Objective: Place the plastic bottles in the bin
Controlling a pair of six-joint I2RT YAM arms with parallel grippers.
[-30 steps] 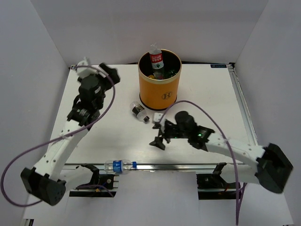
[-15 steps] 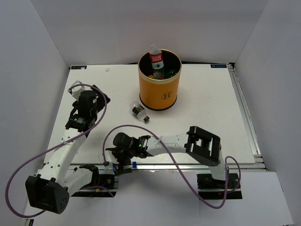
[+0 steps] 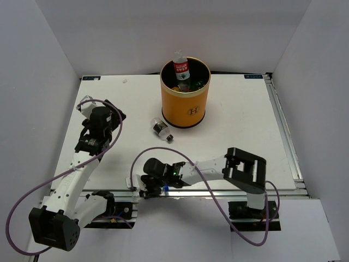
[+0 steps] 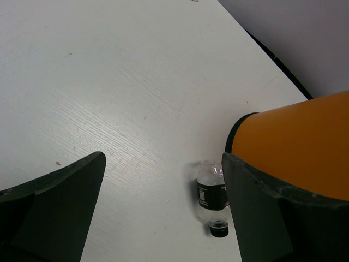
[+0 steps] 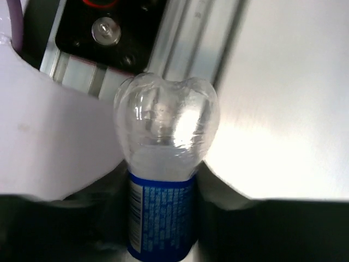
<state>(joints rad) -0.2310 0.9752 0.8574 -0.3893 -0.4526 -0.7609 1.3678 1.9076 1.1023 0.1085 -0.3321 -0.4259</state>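
Observation:
The orange bin (image 3: 185,101) stands at the back middle of the table, with a red-labelled bottle (image 3: 181,69) poking out over its rim and a green one (image 3: 197,83) inside. A black-labelled bottle (image 3: 161,129) lies on the table just left of the bin, also seen as that bottle (image 4: 212,195) in the left wrist view beside the bin (image 4: 297,147). At the near edge my right gripper (image 3: 143,186) is shut on the blue-labelled bottle (image 5: 163,185), which lies on its side. My left gripper (image 4: 163,218) hangs open over the left of the table, holding nothing.
An aluminium rail (image 3: 229,192) runs along the near table edge under the right arm, which stretches leftward along it. A black bracket with a bolt (image 5: 109,30) sits just past the held bottle's base. White walls close in the table's sides and back.
My right arm swung from the table's middle to the near-left edge and shut on the blue-labelled bottle. The left arm drew back from the far-left corner toward the near side.

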